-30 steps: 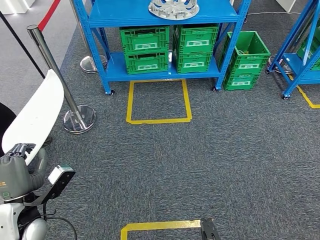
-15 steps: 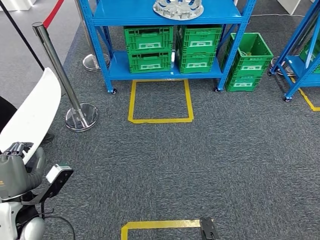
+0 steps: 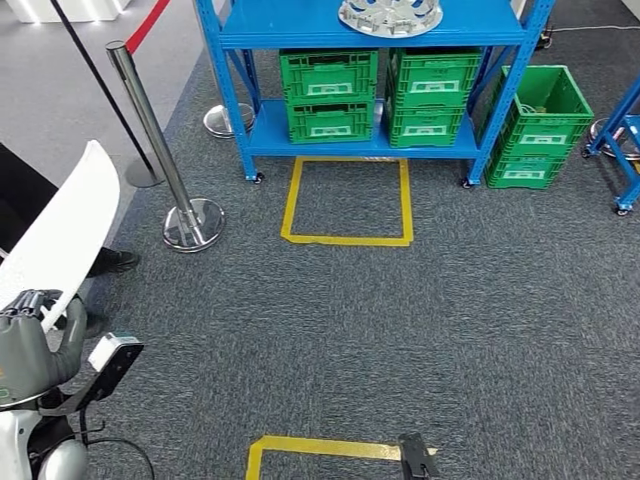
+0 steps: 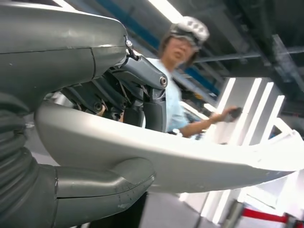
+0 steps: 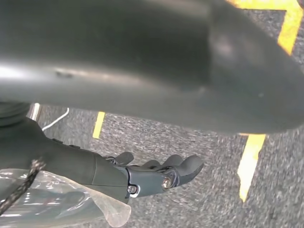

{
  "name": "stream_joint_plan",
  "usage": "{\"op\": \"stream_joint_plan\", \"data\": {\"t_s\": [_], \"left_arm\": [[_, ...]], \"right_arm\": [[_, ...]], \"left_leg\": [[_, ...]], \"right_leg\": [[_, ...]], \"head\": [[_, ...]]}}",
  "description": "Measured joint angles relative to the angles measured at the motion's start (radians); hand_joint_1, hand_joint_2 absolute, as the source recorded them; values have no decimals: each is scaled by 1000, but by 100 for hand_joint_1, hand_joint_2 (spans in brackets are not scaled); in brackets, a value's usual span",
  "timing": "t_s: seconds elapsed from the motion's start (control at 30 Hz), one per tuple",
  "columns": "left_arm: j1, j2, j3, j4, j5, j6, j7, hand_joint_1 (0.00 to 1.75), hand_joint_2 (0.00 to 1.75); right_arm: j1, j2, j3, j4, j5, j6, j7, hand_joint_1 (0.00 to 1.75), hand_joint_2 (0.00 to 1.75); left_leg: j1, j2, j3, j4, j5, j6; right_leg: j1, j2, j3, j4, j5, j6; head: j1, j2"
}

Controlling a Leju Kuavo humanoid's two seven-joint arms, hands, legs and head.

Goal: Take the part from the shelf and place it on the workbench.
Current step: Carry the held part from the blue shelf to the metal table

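Observation:
A long white curved part [image 3: 64, 235] rises from the lower left of the head view, and my left hand [image 3: 30, 335] grips its lower end. In the left wrist view the same part [image 4: 179, 159] is clamped between the thick thumb and the dark fingers [image 4: 143, 102] of my left hand [image 4: 118, 90]. My right hand [image 5: 157, 173] hangs over the grey carpet with its fingers stretched out and nothing in them. The blue shelf [image 3: 370, 25] stands ahead, with a round silver part [image 3: 390, 14] on its upper board.
Green crates [image 3: 328, 80] fill the shelf's lower board; another [image 3: 540, 125] sits on the floor beside it. A chrome post [image 3: 166, 160] with red rope stands on the left. Yellow tape squares [image 3: 347, 200] mark the carpet. A person [image 4: 175, 71] stands close on my left.
The whole picture has slid to the right, so the camera has turned left. The white part stays in my left hand. A person's dark shoe has come into view at the left.

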State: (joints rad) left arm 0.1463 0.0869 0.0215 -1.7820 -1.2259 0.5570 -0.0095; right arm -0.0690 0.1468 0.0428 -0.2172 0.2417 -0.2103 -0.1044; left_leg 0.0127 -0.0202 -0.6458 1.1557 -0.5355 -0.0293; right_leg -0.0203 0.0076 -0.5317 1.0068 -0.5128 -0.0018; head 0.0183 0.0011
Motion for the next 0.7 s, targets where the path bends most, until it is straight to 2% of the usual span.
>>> {"op": "stream_joint_plan", "data": {"t_s": [0.03,0.07,0.1,0.13,0.17,0.23,0.27,0.3,0.37,0.4,0.47,0.5,0.53,0.57,0.6,0.63,0.67,0.7], "left_arm": [[1,0,1,0,0,0,0,169,175],[3,0,1,1,0,0,0,169,175],[5,0,1,1,0,0,0,169,175],[5,0,2,1,0,0,0,169,175],[6,0,2,1,0,0,0,169,175],[4,0,3,1,0,0,0,169,175],[3,0,3,1,0,0,0,169,175],[3,0,3,1,0,0,0,169,175],[6,1,5,1,0,0,0,169,175],[8,1,6,1,0,0,0,169,175],[6,1,7,1,0,0,0,169,175],[5,0,7,1,0,0,0,169,175],[4,0,7,1,0,0,0,169,175],[4,0,7,1,0,0,0,169,175],[4,0,7,1,0,-1,0,169,175],[4,0,7,1,0,-1,0,169,175],[4,0,7,1,0,-1,0,169,175],[4,0,7,1,0,-1,0,169,175]], "right_arm": [[2,0,0,0,0,0,0,0,0],[3,0,0,0,0,0,0,0,0],[3,-1,0,0,0,0,0,0,0],[3,-1,0,0,0,0,0,0,0],[2,-1,0,0,0,0,0,0,0],[0,0,0,0,1,0,0,0,0],[-1,0,0,0,1,0,0,0,0],[-1,0,0,0,1,0,0,0,0],[-2,0,0,0,1,1,0,0,0],[-3,0,0,0,1,1,0,0,0],[-5,0,0,-1,1,1,0,0,0],[-5,0,0,-1,1,1,0,0,0],[-3,0,0,-1,0,1,0,0,0],[-1,0,0,-1,0,1,1,0,0],[0,-1,0,-1,0,1,2,0,0],[1,-1,0,-1,0,1,3,0,0],[0,-1,0,-1,0,1,3,0,0],[-1,-1,0,-1,0,1,3,0,0]], "left_leg": [[0,8,-30,70,-31,-2],[1,11,-51,121,-49,-2],[0,12,-56,139,-48,0],[-1,14,-41,115,-28,4],[-3,21,-9,58,4,10],[-14,63,63,-78,52,27],[-20,82,83,-120,61,34],[-24,92,90,-140,59,38],[-24,75,86,-148,63,44],[-22,64,86,-152,67,48],[-15,44,87,-161,75,57],[-14,34,85,-162,77,60],[-14,22,84,-162,78,62],[-14,10,83,-162,79,62],[-14,-3,82,-161,79,63],[-14,-16,83,-161,80,62],[-13,-29,84,-159,79,61],[-13,-42,84,-156,78,59]], "right_leg": [[3,-14,-1,0,0,-2],[5,-27,-2,0,-1,-3],[8,-41,-2,0,-1,-4],[10,-53,-2,0,-2,-5],[13,-65,-1,0,-2,-5],[19,-86,1,0,-4,-5],[22,-96,1,0,-5,-3],[24,-107,1,0,-6,0],[27,-127,2,-2,-7,8],[26,-119,0,2,-13,14],[21,-67,-28,60,-51,24],[19,-36,-58,121,-81,28],[17,-19,-93,191,-109,30],[17,-12,-123,249,-127,32],[17,-10,-141,277,-126,33],[16,-9,-139,266,-105,34],[15,-4,-119,216,-68,33],[13,10,-89,147,-30,33]], "head": [[-1,0],[-1,0],[-1,0],[-1,0],[-1,0],[-1,0],[-1,0],[-1,0],[-2,0],[0,0],[4,0],[6,0],[7,0],[7,0],[7,0],[7,0],[6,0],[6,0]]}}
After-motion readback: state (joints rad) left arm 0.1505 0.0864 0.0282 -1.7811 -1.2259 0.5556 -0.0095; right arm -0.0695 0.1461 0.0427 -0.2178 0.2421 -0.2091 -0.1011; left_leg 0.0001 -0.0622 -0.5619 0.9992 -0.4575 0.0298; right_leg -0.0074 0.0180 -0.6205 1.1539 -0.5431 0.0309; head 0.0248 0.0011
